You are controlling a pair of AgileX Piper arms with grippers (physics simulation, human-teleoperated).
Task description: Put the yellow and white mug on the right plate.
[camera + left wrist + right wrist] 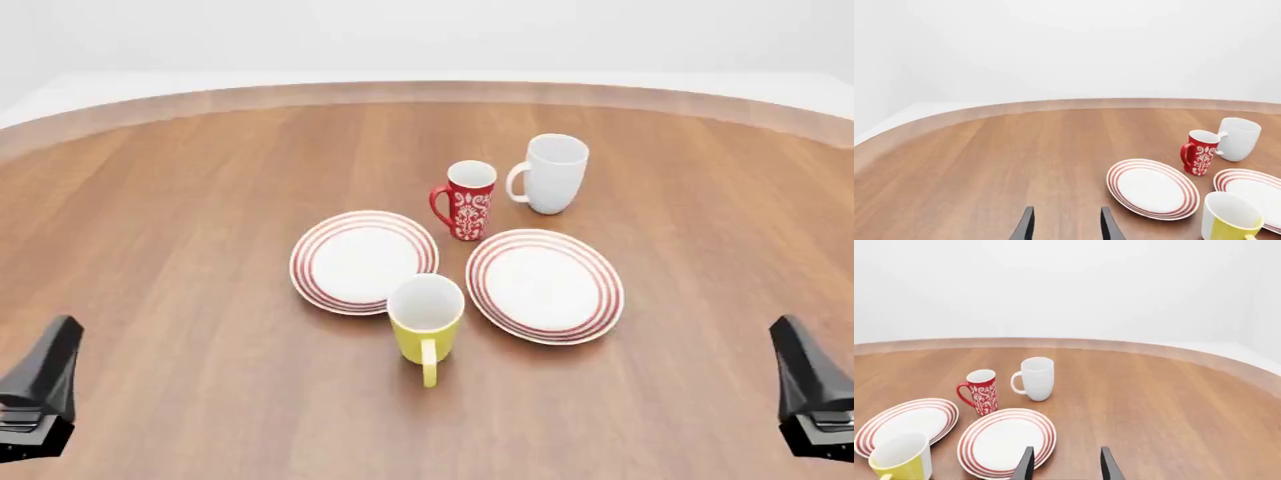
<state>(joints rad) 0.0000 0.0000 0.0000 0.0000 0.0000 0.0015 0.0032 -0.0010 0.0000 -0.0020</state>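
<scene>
Both arms low at near edge, fingers [1025,226] apart.

I can read no text, label, brand or number anywhere; the red ceramic mug [466,200] carries only a white floral pattern, not lettering.

Wooden table [200,200]: round, brown, with a paler raised edge at the far side.
Left plate [363,260]: white, red-ringed, flat on the table.
Red white-patterned mug [466,200]: upright just behind the plates, handle to the left.
White mug [550,173]: upright, right of the red one, apparently not touching it.
</scene>
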